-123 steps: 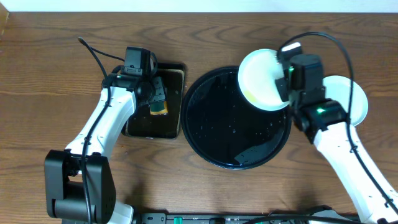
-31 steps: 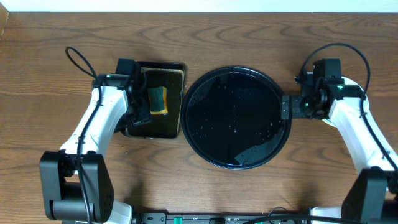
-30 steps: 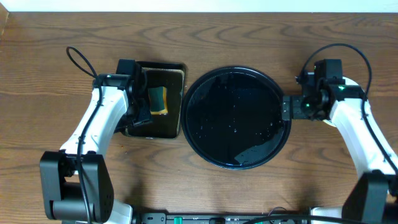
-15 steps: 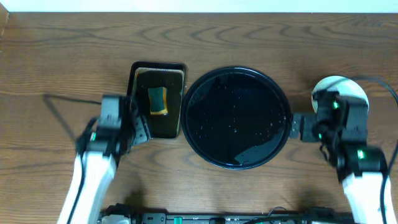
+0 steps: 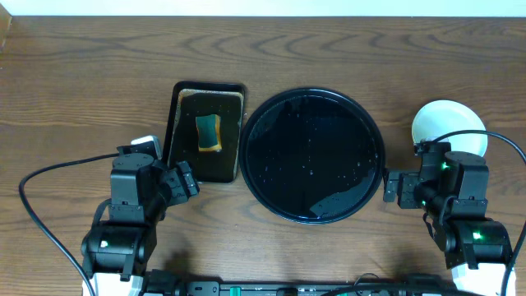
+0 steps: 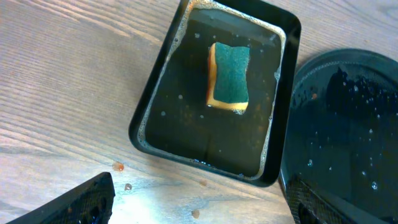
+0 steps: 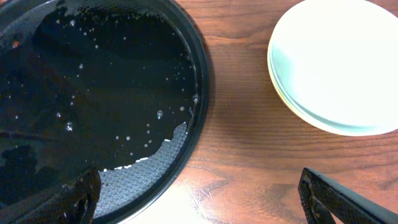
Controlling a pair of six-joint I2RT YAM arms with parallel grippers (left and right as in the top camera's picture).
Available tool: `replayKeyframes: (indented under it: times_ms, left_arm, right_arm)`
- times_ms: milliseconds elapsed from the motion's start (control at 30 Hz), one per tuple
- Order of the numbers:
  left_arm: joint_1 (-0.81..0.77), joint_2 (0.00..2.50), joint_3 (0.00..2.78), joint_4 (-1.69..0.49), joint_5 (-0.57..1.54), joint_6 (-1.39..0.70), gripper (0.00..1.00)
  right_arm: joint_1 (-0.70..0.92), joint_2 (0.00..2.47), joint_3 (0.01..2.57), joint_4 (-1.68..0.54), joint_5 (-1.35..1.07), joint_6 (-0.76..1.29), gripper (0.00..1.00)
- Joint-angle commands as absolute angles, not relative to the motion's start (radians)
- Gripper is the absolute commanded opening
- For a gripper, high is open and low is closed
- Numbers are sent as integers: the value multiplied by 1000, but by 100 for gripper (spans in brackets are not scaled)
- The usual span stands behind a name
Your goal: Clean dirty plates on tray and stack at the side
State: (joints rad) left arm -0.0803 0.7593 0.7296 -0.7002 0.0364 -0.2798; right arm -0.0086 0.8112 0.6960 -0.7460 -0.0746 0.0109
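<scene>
Left gripper (image 6: 200,193) and right gripper (image 7: 199,186) both hang wide open and empty, while the plates (image 5: 448,123) sit stacked on the table (image 5: 82,82) at 3 o'clock of the wet tray (image 5: 304,148), so a careless swing of the right gripper could topple them.

The left arm (image 5: 131,193) and right arm (image 5: 456,189) look alike: blocky matte black housings, with slivers of white shell showing below them. Small green lights (image 5: 474,237) glow on both. A thin black cable (image 5: 37,177) loops off the left arm, and another arcs off the right. A small white tag (image 5: 145,141) tops the left arm. The fingers (image 6: 87,200) are flat and black.
</scene>
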Motion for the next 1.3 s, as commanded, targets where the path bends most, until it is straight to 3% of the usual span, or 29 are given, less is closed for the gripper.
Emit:
replayKeyframes:
  times_ms: [0, 667, 1267]
  left_arm:
    - [-80, 770, 721, -701, 44, -263, 89]
    - [-80, 811, 721, -702, 44, -263, 89]
    - [-80, 816, 721, -701, 44, -263, 89]
  right_arm:
    - [1, 812, 688, -752, -68, 22, 99]
    - [2, 691, 656, -716, -50, 10, 99]
    - [98, 67, 180, -181, -57, 10, 99]
